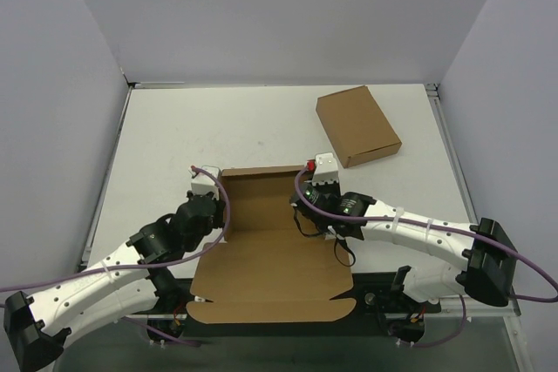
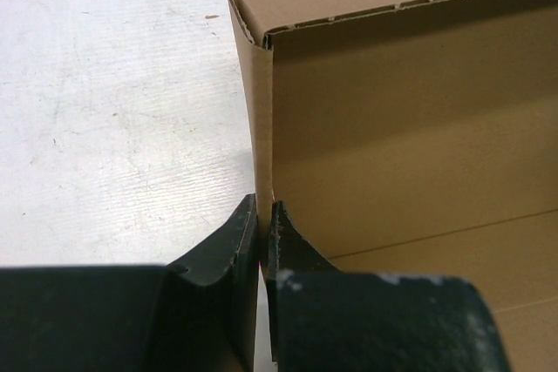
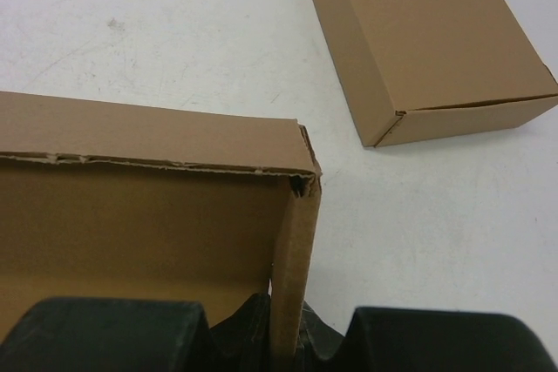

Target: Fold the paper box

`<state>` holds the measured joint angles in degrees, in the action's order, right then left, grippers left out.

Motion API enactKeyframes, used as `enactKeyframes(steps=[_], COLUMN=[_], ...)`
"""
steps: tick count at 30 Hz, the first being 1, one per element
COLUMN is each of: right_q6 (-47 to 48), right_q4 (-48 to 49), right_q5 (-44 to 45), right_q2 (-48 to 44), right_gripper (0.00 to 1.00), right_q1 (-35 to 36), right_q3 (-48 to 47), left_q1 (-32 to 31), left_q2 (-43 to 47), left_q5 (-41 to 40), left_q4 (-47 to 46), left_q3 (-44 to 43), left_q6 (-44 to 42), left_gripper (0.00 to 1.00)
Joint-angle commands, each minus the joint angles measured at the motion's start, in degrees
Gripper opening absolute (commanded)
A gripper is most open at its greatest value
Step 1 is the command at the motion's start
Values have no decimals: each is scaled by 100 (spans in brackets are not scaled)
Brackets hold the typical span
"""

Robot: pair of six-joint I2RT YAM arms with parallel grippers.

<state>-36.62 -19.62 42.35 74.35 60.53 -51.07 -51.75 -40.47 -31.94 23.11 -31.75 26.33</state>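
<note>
Left gripper (image 2: 264, 215): jaws clamped on the paper box (image 1: 261, 206). We see the thin left side wall pinched upright between the two dark fingers (image 2: 228, 246), one pad on the outer face and one on the inner. From the pinch the wall runs toward 12 o'clock of the wrist view to a corner, where it meets the back wall. The back wall's top edge shows a row of small notches.

Right gripper (image 3: 288, 315): jaws closed on the box's right side wall, which stands on edge between the fingers at 6 o'clock of that wrist view. This wall also runs up to a corner with the back wall. The corner is slightly ragged, with a small dark gap.

From above, the box sits at the 6 o'clock side of the table (image 1: 174, 128), centred between the arms. Its tray has the back and both side walls raised. The left gripper is at the tray's 9 o'clock and the right gripper at its 3 o'clock. A wide flat panel lies toward 6 o'clock, and its tabbed end flap overhangs the near table edge.

A closed brown carton (image 1: 357, 125) lies at about 1 o'clock from the tray. It is near the right gripper, lies flat and turned at an angle, and does not touch the box.
</note>
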Motion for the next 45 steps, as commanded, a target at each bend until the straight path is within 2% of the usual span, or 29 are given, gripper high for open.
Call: enactKeyframes(steps=[1,4,5,7,10,18,24,29,34,42,44,45], right_q6=[410,533,542,498,411,-380,-1398,-1751,-1972,-1901,-1910,-1901], right_q4=[-799,-535,-482,-341,-245,-227,-851,-920,-921,-754,-745,-728], right_q5=[354,-33,-138,-471,-1033,-1730,-1335,-1335,-958,-957,-869,-851], right_q2=[-8,-87,-122,-219,-307,-394,-210,44,-34,150,264,291], right_gripper=[6,20,32,43,50,53,56,56,56,50,47,41], right_q1=[11,37,90,143,187,511,785,793,802,793,802,802], right_q3=[-79,-8,-8,-8,-26,123,237,326,554,572,598,598], left_q1=[42,51,42,42,42,42,42,42,42,42,42,42], left_q2=[57,22,-31,-136,-321,-330,-234,-242,-137,-110,-93,-75], left_q5=[-146,-84,-75,-23,21,-22,-102,-101,-93,-93,-84,-84], left_q4=[70,176,202,290,343,352,378,431,440,466,457,457], left_q3=[-358,-420,-446,-534,-587,-517,-464,-473,-429,-455,-455,-446], left_q6=[-295,-269,-260,-251,-216,-163,-145,-163,-154,-163,-163,-154], left_gripper=[0,0,0,0,0,0,0,0,0,0,0,0])
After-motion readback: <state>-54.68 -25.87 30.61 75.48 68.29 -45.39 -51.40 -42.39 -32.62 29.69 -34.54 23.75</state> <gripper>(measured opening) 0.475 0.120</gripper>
